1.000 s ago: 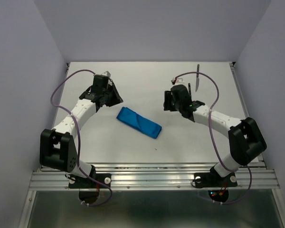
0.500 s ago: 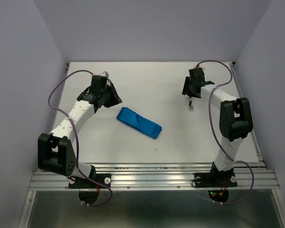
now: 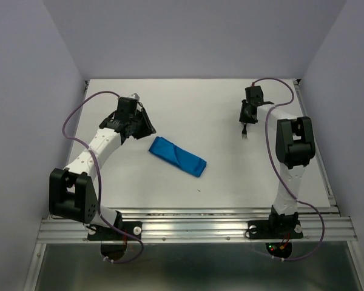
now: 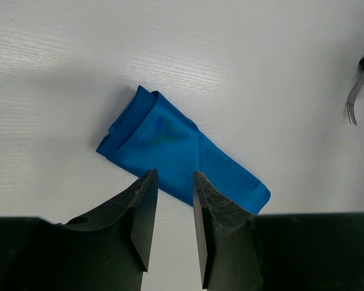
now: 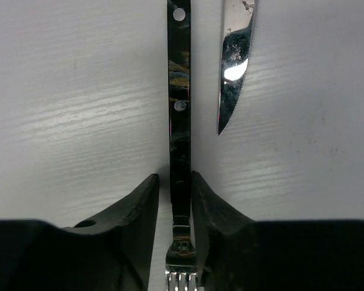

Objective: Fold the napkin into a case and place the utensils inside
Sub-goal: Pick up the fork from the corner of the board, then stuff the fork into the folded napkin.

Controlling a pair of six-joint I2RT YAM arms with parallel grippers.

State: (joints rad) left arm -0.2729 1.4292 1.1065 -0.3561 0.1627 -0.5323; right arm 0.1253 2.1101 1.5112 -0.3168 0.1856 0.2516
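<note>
— Since a second ago the right arm has moved a lot, hasn't it?

— Yes. The right gripper (image 5: 175, 185) was back near the middle of the counter (image 3: 188, 100). Now that arm is stretched out to the far right. The left arm and the blue cloth have stayed about where they were.

— What is closest to us?

— The two arm bases, at the near edge. Next comes the napkin (image 3: 177, 156), in the middle of the counter. It is folded into a long thin strip. It lies flat and slanted, with its right end nearer to us.

— And the left side?

— The left gripper (image 4: 173, 177) is just past the napkin's far left end. Its fingers are only a little bit apart, and they hold nothing.

— Then the right one?

— It is way over on the far right, well apart from the napkin. Its fingers are almost together, one on each side of the fork (image 5: 179, 109), closing on its dark handle. The prongs point back toward the near edge. The fork is still lying down.

— Where is the knife?

— The knife (image 5: 235, 60) lies just beside the fork's handle, not touching it. Its shiny blade points the same way as the prongs.
</note>
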